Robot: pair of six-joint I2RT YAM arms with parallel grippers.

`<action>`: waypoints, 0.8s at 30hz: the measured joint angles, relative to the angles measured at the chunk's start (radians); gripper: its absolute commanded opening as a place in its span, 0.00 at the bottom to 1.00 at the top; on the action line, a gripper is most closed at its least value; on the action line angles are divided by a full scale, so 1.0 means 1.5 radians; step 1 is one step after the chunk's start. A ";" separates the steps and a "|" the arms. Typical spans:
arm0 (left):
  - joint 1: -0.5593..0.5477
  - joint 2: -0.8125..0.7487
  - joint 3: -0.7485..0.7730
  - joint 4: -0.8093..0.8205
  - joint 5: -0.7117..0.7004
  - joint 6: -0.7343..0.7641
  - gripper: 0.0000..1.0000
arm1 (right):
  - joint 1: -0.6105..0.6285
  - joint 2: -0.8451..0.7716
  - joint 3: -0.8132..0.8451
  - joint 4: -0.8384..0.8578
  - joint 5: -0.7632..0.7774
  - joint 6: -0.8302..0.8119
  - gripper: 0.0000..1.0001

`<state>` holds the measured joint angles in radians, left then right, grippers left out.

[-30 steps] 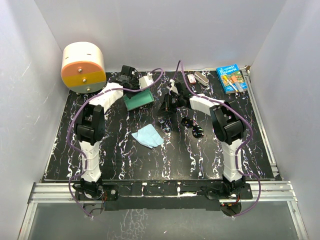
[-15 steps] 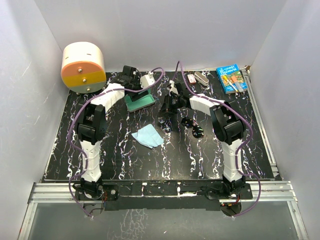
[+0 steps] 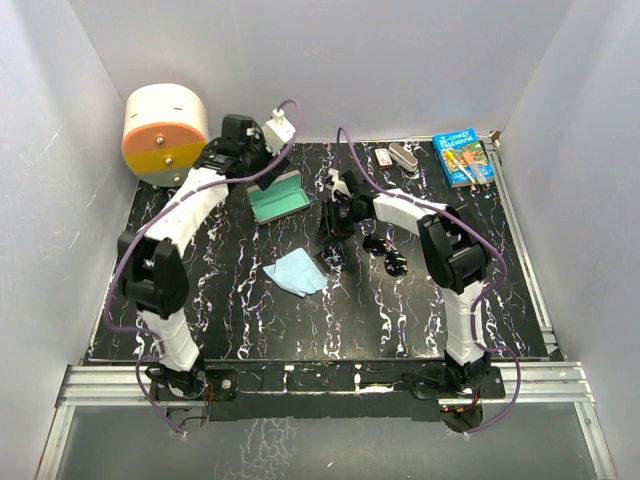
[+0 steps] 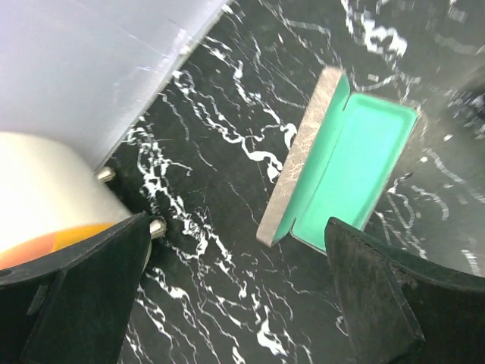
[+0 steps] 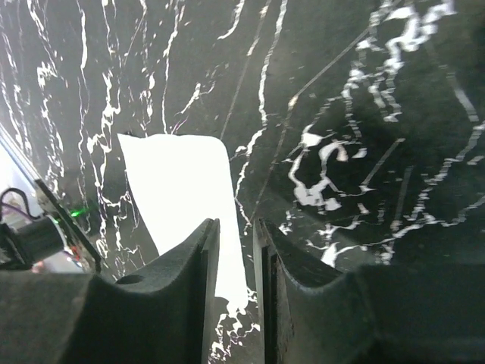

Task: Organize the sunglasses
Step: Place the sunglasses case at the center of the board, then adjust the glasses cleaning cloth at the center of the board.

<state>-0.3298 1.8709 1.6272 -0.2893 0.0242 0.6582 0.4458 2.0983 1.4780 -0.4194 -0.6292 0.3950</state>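
Lying on the black, white-veined surface (image 3: 230, 300), glossy black sunglasses (image 3: 387, 255) with roundish lenses sit at 3 o'clock from the flat light-blue cloth (image 3: 295, 272). Rectangular grey-brown case (image 3: 278, 198) open, teal lining smooth. Left jaws spread wide, empty; right jaws nearly closed, gripping nothing.

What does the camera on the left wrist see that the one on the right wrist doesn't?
Only the left wrist view: the open case with its teal lining, a cream and orange round container, and the white wall. Only the right wrist view: the pale cloth, lying flat, washed out to white. Both: the black marbled table, and each camera's own dark fingers at the bottom, wide apart on the left gripper, close together on the right gripper.
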 measured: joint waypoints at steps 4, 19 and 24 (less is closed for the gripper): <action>0.000 -0.118 -0.009 -0.034 -0.006 -0.103 0.96 | 0.032 -0.009 0.010 -0.021 0.031 -0.022 0.38; 0.125 -0.279 -0.179 -0.117 0.001 -0.289 0.95 | 0.113 0.042 0.135 -0.082 0.176 -0.069 0.41; 0.169 -0.279 -0.179 -0.127 0.015 -0.325 0.95 | 0.132 0.068 0.146 -0.112 0.227 -0.078 0.41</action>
<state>-0.0757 1.4528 1.3590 -0.4801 0.0471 0.1711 0.6437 2.2005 1.6978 -0.5869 -0.2882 0.2775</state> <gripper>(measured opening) 0.949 0.408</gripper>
